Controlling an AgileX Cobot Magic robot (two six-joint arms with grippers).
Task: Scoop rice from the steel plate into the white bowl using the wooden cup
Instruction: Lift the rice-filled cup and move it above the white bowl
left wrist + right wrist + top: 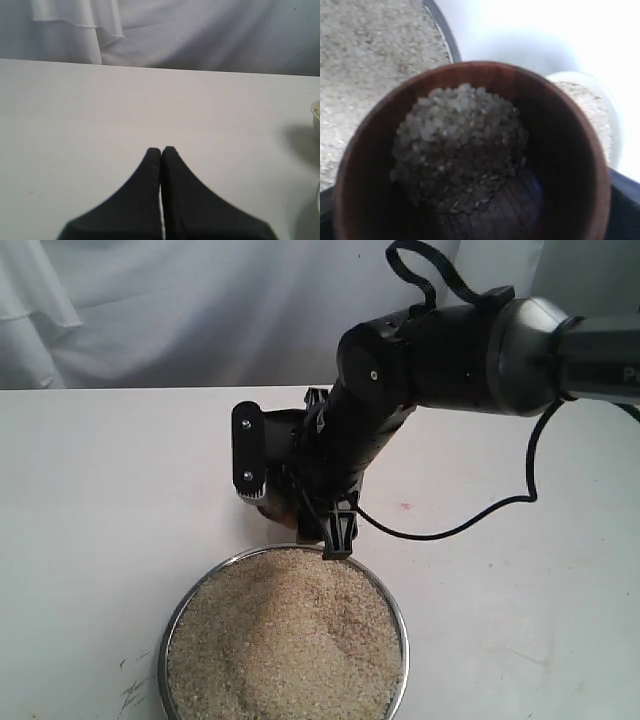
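Observation:
The steel plate [172,628] sits at the near edge of the table, heaped with rice [285,640]. Just beyond its far rim my right gripper [293,495] is shut on the wooden cup [270,510], which the arm mostly hides in the exterior view. The right wrist view looks down into the cup [565,135], which is partly filled with rice [460,140]. Beside it there are the plate's rim [442,32] and the white bowl [612,125], which holds some rice. My left gripper [161,150] is shut and empty over bare table, with the bowl's edge [316,112] off to one side.
The white table [100,490] stretches to the left and right of the plate. A black cable [480,515] loops from the right arm over the table. A white cloth backdrop [150,310] hangs behind the table.

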